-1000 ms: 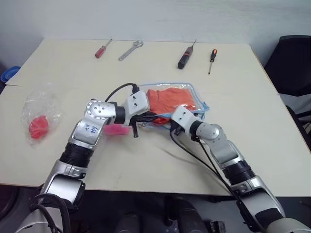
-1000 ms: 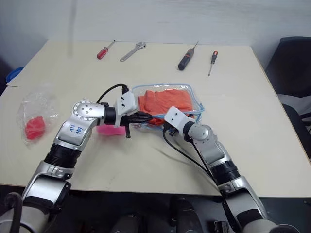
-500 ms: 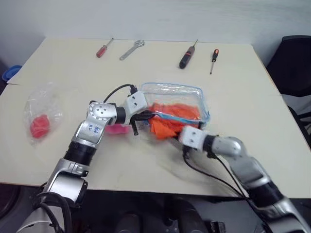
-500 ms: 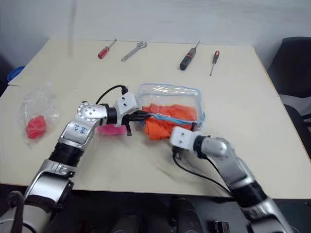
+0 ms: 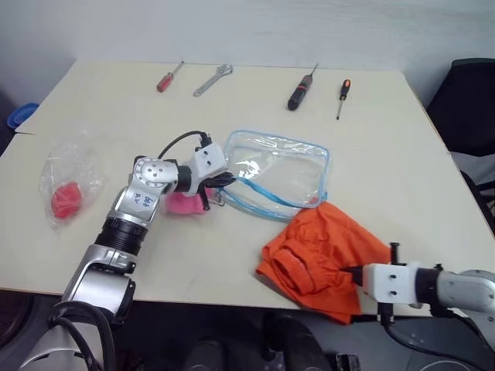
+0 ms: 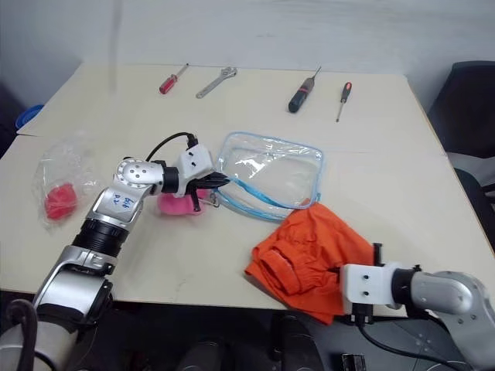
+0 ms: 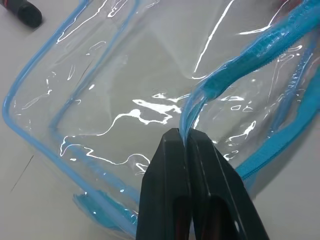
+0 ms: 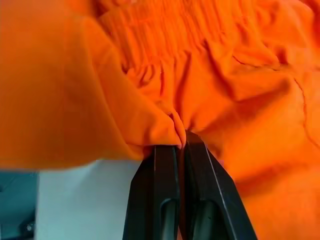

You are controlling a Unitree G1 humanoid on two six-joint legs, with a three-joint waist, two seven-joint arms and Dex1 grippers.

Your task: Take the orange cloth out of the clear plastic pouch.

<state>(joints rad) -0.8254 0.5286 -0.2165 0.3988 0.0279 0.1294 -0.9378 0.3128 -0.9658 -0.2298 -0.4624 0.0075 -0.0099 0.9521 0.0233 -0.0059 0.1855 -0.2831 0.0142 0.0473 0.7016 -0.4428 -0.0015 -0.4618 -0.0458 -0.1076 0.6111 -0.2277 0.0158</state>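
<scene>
Table (image 5: 371, 154): beige, carries all items.

Cloth (image 5: 325, 255): orange, crumpled, at the near edge towards the right corner, part overhanging; fully outside the pouch but still touching its near right corner. Right gripper (image 8: 181, 150) pinches a fold, fingers together on the fabric (it lies directly ahead of them).

Pouch (image 5: 278, 174): clear, blue trim, mid-table, empty, long axis across the table. Left gripper (image 7: 186, 137) is clamped on its blue zipper edge at the left end.

Judgement: extraction looks complete; the right arm, nearer, need only set the cloth down.

Plush (image 5: 182, 203): pink, beside the left gripper.
</scene>
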